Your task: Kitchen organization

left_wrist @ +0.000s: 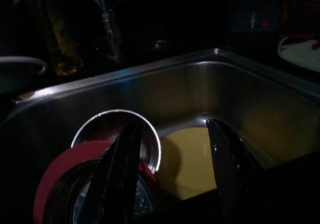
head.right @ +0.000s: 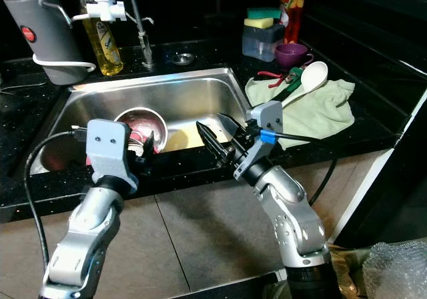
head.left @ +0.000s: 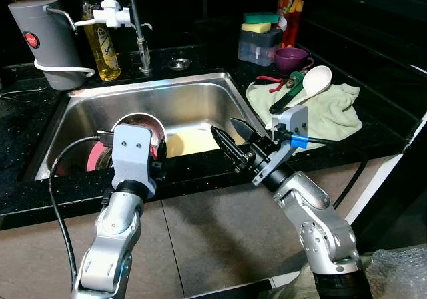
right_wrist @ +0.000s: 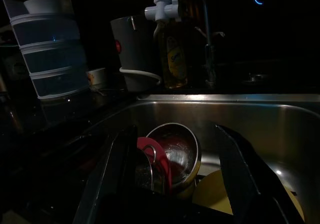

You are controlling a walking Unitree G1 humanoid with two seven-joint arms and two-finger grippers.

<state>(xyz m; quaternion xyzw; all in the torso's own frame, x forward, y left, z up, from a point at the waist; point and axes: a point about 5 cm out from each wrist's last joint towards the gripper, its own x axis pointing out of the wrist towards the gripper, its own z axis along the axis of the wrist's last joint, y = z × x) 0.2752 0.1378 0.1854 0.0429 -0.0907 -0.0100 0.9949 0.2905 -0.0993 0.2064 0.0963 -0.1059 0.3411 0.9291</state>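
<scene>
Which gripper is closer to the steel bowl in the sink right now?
Left. The left gripper hangs open at the sink's near edge, right beside the steel bowl. The right gripper, also open, sits farther right, over the yellow plate.

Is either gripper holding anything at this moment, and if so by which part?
Nothing is held. The left gripper and right gripper both hang open over the sink, fingers apart with nothing between them.

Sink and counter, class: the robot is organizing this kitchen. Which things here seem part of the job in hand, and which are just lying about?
Likely in the job:
- metal bowl in the sink
- red plate
- yellow plate
- left claw, open
- right claw, open

Lying about:
- soap bottle
- grey canister
- sponges
- purple cup
- white ladle on the green cloth
</scene>
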